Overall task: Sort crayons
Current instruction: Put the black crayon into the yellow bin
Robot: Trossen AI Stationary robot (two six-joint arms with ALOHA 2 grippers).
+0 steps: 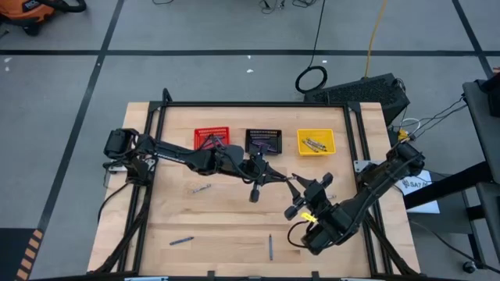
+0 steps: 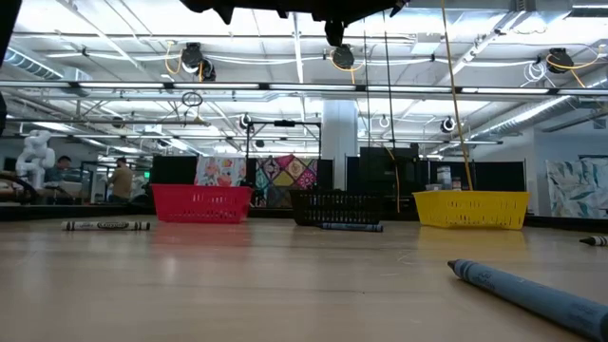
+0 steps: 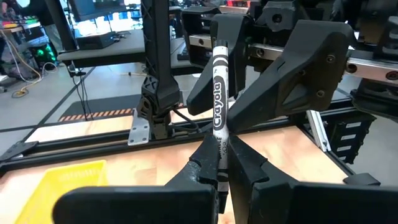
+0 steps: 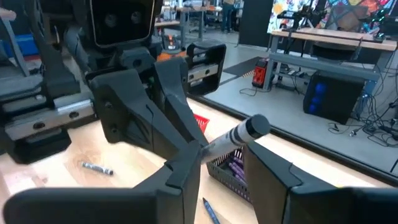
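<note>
The left gripper (image 1: 277,179) hangs over the middle of the table (image 1: 234,226), a little toward 3 o'clock, its 2 fingers (image 3: 249,171) pressed together on a grey crayon (image 3: 219,106). In the left wrist view that crayon stands up between the pads, its white label reading "Crayola", and its far end reaches in between the fingers of the right gripper (image 1: 306,197).

The right gripper sits at about 4 o'clock from the table's centre, nose to nose with the left one. Its fingers (image 4: 180,168) are partly open, 1 on either side of the same grey crayon (image 4: 239,135). Whether either pad touches the crayon cannot be made out.

3 baskets stand in a row along the 12 o'clock edge: a red basket (image 1: 212,139) toward 11 o'clock, a black basket (image 1: 263,140) at 12 o'clock, and a yellow basket (image 1: 316,141) toward 1 o'clock. The black basket holds purple crayons (image 1: 264,145), and the yellow basket holds grey crayons (image 1: 314,144).

Loose crayons lie on the bare wood: 1 grey stick (image 1: 201,188) at about 9 o'clock from centre, 1 bluish stick (image 1: 181,241) toward 7 o'clock, and another bluish stick (image 1: 270,247) near 6 o'clock, lying close to the front edge. In the low view a blue crayon (image 2: 537,288) lies close to the camera.
</note>
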